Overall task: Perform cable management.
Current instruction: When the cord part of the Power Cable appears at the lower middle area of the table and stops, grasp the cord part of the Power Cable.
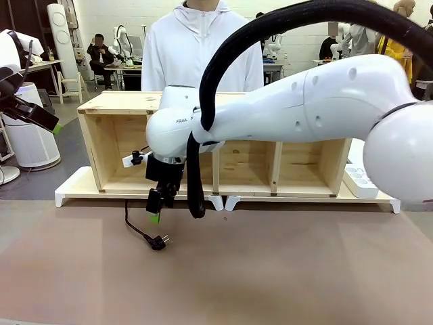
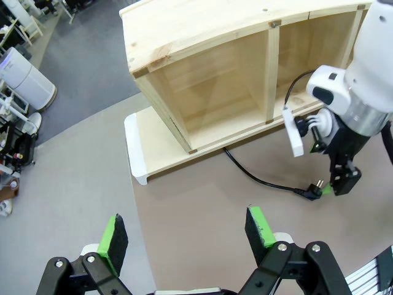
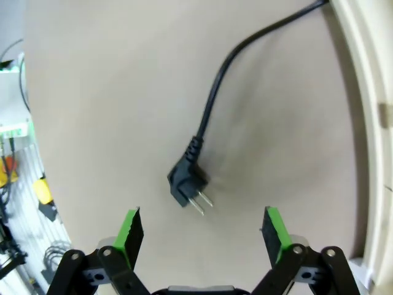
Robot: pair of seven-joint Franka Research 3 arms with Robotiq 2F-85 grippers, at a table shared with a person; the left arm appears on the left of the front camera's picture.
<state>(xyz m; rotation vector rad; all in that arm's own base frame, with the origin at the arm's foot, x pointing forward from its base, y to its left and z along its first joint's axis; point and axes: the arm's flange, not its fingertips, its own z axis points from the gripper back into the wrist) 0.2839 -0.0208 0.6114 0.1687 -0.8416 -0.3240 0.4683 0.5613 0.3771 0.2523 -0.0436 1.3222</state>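
Note:
The cable (image 1: 133, 227) is a thin black cord lying on the brown table, running out from under the white base board to a black plug (image 1: 158, 242). My right gripper (image 1: 155, 211) points down just above and behind the plug, open and empty. In the right wrist view the plug (image 3: 187, 184) lies between and ahead of the green pads (image 3: 131, 230), and the cable (image 3: 221, 80) curves away to the top right. My left gripper (image 2: 186, 233) is open and empty, held high at the left (image 1: 42, 116). From there I see the cable (image 2: 258, 178) and the right gripper (image 2: 341, 181).
A wooden shelf box (image 1: 122, 103) with open compartments stands on a white base board (image 1: 74, 189) across the table's far side. A white power strip (image 1: 358, 179) lies on the board at the right. A person in a white hoodie (image 1: 203, 54) stands behind the box.

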